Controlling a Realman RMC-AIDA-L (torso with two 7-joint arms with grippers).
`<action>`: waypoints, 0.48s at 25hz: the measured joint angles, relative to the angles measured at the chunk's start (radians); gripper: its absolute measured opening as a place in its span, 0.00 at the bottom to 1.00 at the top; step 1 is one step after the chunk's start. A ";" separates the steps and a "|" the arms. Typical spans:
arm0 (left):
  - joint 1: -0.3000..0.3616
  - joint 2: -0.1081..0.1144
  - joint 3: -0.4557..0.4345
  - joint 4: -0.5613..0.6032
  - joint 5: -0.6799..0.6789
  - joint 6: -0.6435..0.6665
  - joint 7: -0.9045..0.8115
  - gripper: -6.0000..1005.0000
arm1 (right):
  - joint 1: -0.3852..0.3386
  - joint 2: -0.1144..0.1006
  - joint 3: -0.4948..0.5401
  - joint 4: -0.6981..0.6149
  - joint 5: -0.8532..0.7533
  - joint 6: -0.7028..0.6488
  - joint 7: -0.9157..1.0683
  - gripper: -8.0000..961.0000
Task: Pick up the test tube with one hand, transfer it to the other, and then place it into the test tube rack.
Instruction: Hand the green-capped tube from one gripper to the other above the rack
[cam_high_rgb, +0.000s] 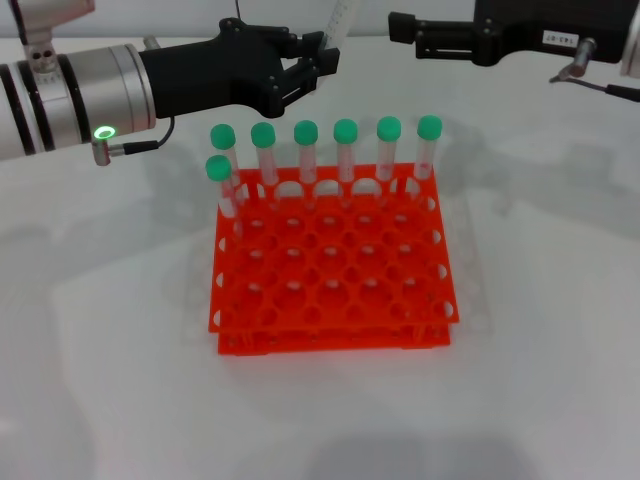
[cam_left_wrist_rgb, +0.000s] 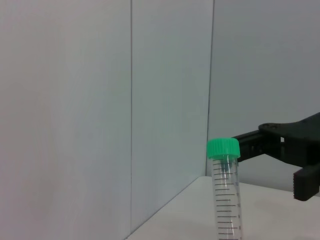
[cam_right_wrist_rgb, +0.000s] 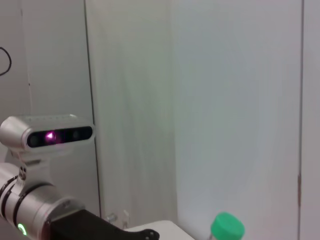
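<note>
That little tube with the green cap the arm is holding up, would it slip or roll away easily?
Probably. The test tube looks smooth, clear and round, so it may slide in the left gripper and would likely roll if laid flat. It looks empty, so likely light. Its slim shape would tip easily outside the orange rack.

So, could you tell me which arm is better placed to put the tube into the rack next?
Probably the left: its gripper already holds the test tube above the far edge of the orange rack. The right gripper hangs beside it, holding nothing.
</note>
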 joint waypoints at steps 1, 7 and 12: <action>-0.001 0.000 0.002 0.000 0.000 0.000 0.001 0.19 | 0.007 0.000 0.000 0.005 0.001 0.001 0.000 0.87; -0.002 -0.001 0.013 -0.004 -0.005 0.000 0.003 0.19 | 0.019 0.001 -0.007 0.010 0.005 0.004 0.000 0.87; -0.007 -0.003 0.015 -0.024 -0.006 0.000 0.008 0.19 | 0.020 0.002 -0.017 0.011 0.024 0.008 -0.003 0.87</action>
